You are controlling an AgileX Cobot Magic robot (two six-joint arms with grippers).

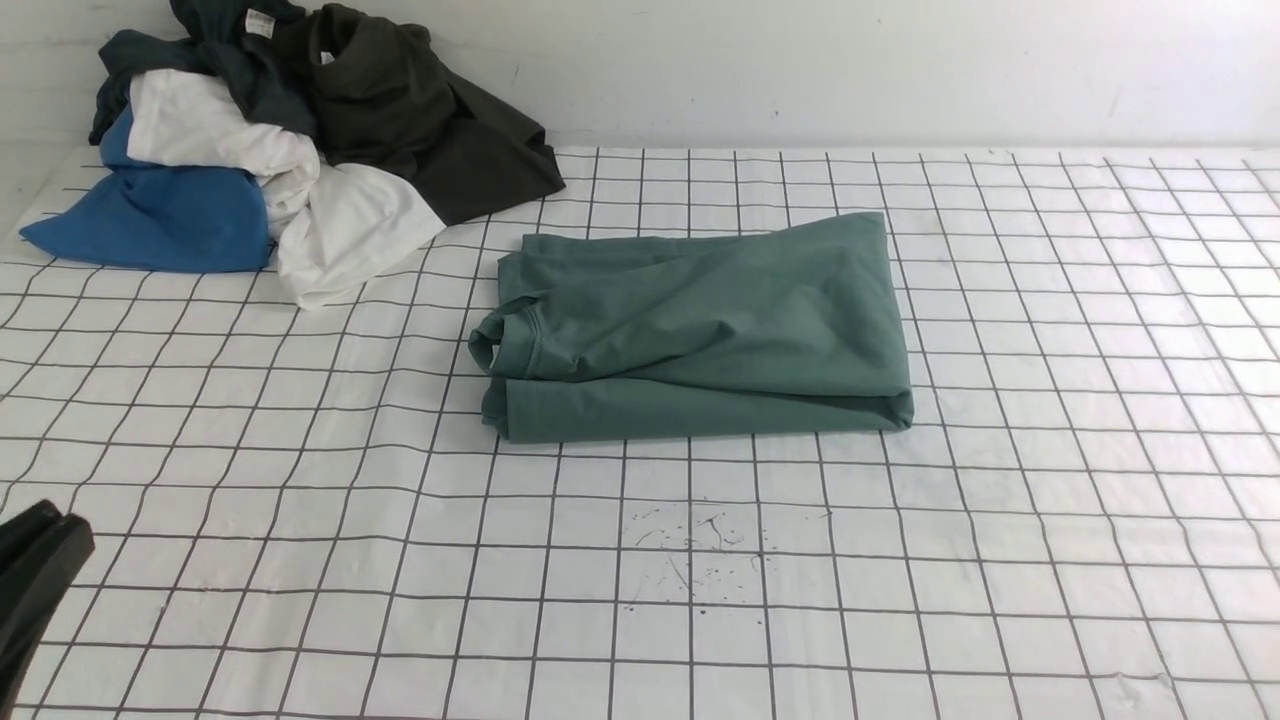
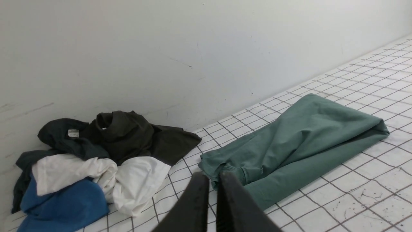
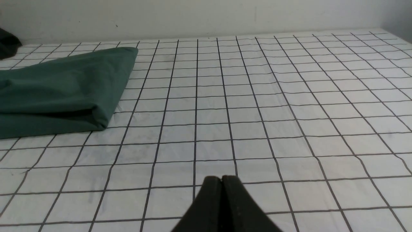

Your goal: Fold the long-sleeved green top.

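Observation:
The green long-sleeved top (image 1: 700, 330) lies folded into a thick rectangle on the gridded table, with its ribbed neck at the left end and a fold along the near edge. It also shows in the left wrist view (image 2: 289, 145) and, as one folded corner, in the right wrist view (image 3: 58, 90). My left gripper (image 2: 214, 175) hovers short of the neck end with only a thin slit between its fingers and nothing held; in the front view it sits at the near left corner (image 1: 45, 545). Above bare table to the right of the top, my right gripper (image 3: 221, 178) is shut and empty.
A pile of other clothes (image 1: 280, 150) lies at the far left against the wall: a dark olive garment (image 1: 420, 120), white cloth (image 1: 340, 230) and a blue cloth (image 1: 160, 220). The white wall (image 1: 800, 70) borders the table's far edge. Ink specks (image 1: 690, 550) mark the table cover.

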